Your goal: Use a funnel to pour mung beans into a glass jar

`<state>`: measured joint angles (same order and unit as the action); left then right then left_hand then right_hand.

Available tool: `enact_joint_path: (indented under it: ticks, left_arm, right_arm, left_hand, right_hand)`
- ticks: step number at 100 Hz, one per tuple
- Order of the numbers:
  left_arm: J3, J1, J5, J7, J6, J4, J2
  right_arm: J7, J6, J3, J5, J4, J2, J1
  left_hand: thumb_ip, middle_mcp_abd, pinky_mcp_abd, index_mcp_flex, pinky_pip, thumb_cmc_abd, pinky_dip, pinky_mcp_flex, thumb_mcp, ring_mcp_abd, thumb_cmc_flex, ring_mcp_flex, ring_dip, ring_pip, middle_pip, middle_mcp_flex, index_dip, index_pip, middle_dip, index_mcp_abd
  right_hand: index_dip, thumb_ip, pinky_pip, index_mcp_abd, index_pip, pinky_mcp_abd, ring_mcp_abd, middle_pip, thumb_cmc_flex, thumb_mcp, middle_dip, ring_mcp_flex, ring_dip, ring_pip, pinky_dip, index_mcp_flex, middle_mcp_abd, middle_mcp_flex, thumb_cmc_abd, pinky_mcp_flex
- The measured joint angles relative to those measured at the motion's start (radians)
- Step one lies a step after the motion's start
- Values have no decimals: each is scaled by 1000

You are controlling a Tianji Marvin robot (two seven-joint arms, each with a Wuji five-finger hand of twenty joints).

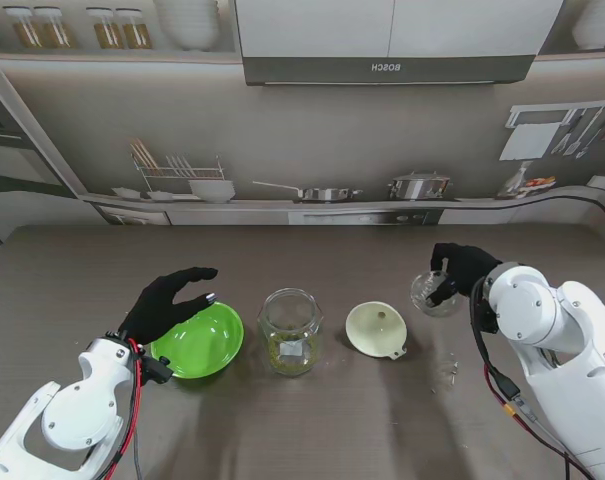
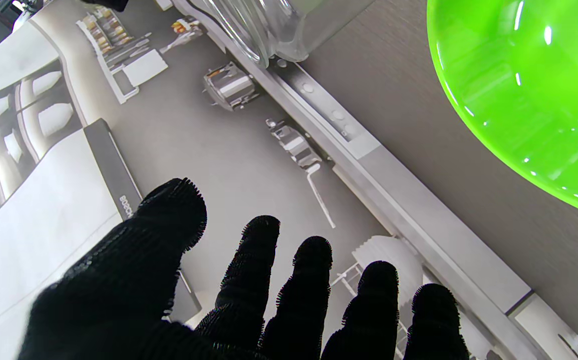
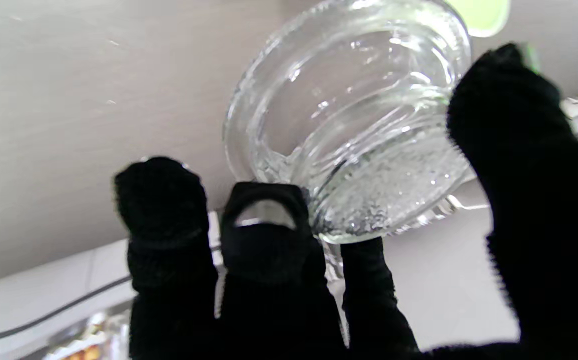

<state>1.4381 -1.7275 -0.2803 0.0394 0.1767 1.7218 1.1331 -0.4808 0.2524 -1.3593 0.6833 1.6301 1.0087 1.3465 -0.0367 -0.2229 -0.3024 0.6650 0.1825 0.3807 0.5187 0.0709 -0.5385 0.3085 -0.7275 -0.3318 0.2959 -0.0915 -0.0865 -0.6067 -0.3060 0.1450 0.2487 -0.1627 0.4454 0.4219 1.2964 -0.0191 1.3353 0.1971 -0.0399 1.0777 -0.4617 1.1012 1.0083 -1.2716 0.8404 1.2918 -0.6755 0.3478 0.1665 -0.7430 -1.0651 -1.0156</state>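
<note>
The glass jar (image 1: 290,331) stands at the middle of the table (image 1: 312,420), and it already has a shallow layer of greenish mung beans (image 1: 287,358) at its bottom, so I judge the pouring largely done. The cream funnel (image 1: 376,329) is off the jar, lying just to its right on the table, tipped with its mouth facing up toward me. Farther right, my right hand (image 1: 460,268) is wrapped around a small clear glass lid; in the right wrist view my fingers (image 3: 263,235) and thumb press its ribbed wall, and it is lifted off the table. To the jar's left sits the green bowl (image 1: 199,340), empty, and my left hand (image 1: 167,303) hovers at its rim with fingers spread, holding nothing. A few spilled specks (image 1: 448,371) lie near my right arm. What remains, I think, is setting the lid on the jar and letting go.
</note>
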Motion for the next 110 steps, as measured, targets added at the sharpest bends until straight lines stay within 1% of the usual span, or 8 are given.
enact_joint_path:
  ticks: [37,67,83,95,102,105,108,110]
  left_arm:
    - [13,-7,1,9,12,1,1]
    - [23,-16,2,17,16,5,3]
    - [25,-17,2,19,17,6,3]
    - [28,-20,2,19,16,9,3]
    - [30,-22,2,20,16,11,3]
    - [30,-22,2,20,15,11,4]
    - [31,-23,2,20,15,11,4]
    - [31,-23,2,20,15,12,4]
  right_arm:
    - [93,38,164,-98,60,21,-89]
    - [179,63,288,-186,62,54,-157]
    - [217,67,339,-242,59,71,-176]
    - [245,64,371,-287,51,84,-182]
    - [257,55,395,-297,40,90,-186]
    - [260,49,406,-297,34,92,-189]
    - [261,42,417,-298,26,94,-192]
    - [261,37,424,-298,21,95,-194]
  left_hand:
    - [0,0,0,0,0,0,0,0,0,0,0,0,0,0,0,0,0,0,0,0]
    - [0,-3,0,0,0,0,0,0,0,0,0,0,0,0,1,0,0,0,0,0]
    - [0,-4,0,0,0,0,0,0,0,0,0,0,0,0,1,0,0,0,0,0]
    - [0,-4,0,0,0,0,0,0,0,0,0,0,0,0,1,0,0,0,0,0]
    - [0,-4,0,0,0,0,0,0,0,0,0,0,0,0,1,0,0,0,0,0]
    - [0,-4,0,0,0,0,0,0,0,0,0,0,0,0,1,0,0,0,0,0]
    - [0,-4,0,0,0,0,0,0,0,0,0,0,0,0,1,0,0,0,0,0]
    - [0,-4,0,0,0,0,0,0,0,0,0,0,0,0,1,0,0,0,0,0]
  right_hand:
    - [-2,0,0,-4,0,0,-14,-6,-22,0,0,0,0,13,0,10,2,0,0,-2]
    - [-3,0,0,-9,0,0,-51,-7,-48,0,-12,-1,0,14,0,25,3,0,0,-2]
    - [-4,0,0,-15,0,1,-81,-7,-64,0,-26,-1,1,14,0,33,3,0,15,-2]
    - [-4,0,0,-16,0,1,-86,-8,-84,3,-29,-1,2,14,0,47,3,-1,32,-2]
    - [-5,0,0,-17,0,1,-86,-8,-119,98,-29,-2,2,14,0,73,3,-13,82,-2]
    - [-2,-27,0,-18,29,1,-86,11,-156,156,-23,-2,2,14,0,103,-11,-28,120,-2]
    - [19,-71,0,-36,99,2,-86,48,-198,204,1,-2,2,14,0,133,-77,-58,166,-2]
    - [25,-88,0,-36,119,2,-86,62,-206,224,9,-2,2,14,0,133,-98,-61,183,-2]
